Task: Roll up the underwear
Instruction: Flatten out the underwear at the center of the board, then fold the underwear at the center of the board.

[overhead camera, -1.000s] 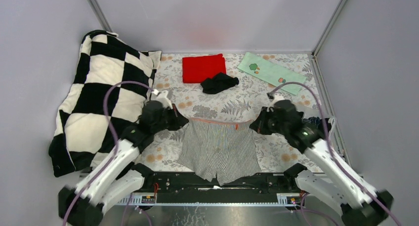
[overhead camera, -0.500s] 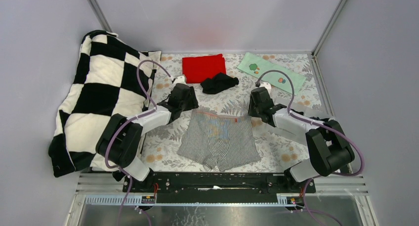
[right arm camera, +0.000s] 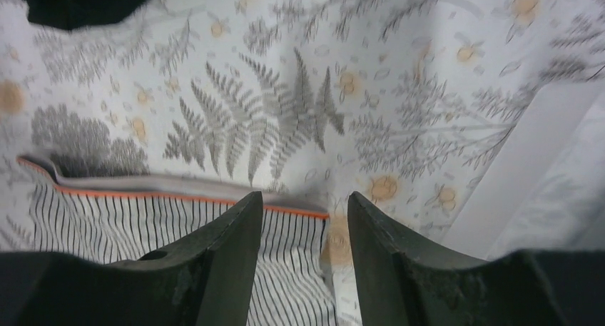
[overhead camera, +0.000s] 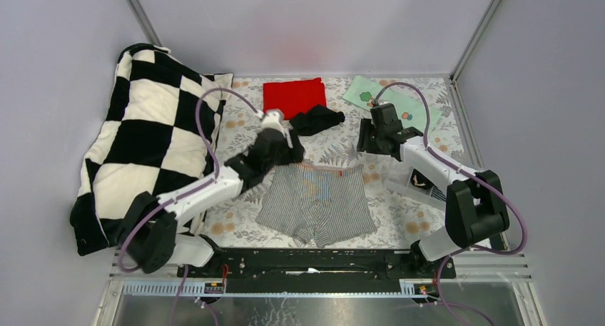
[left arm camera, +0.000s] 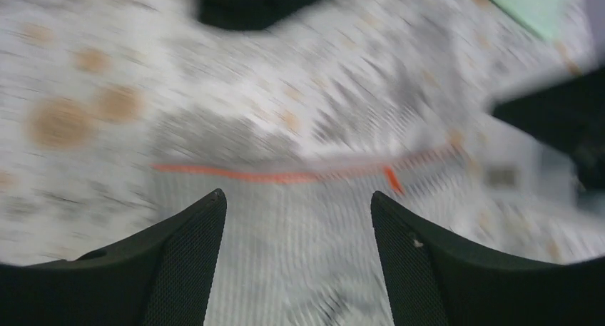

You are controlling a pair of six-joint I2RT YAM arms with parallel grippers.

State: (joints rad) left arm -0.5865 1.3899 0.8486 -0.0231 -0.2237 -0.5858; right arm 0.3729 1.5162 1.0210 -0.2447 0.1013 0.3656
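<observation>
The left wrist view is motion-blurred, its black underwear cut off at top.

walls: plain pale grey | table cover: fern print | left: checkered pillow

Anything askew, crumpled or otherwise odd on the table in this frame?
Nothing spilled or damaged. The grey pinstriped underwear lies spread flat, but its orange-trimmed waistband is rucked up at one end in the right wrist view. The black underwear sits crumpled, overlapping the near corner of the red cloth.
</observation>
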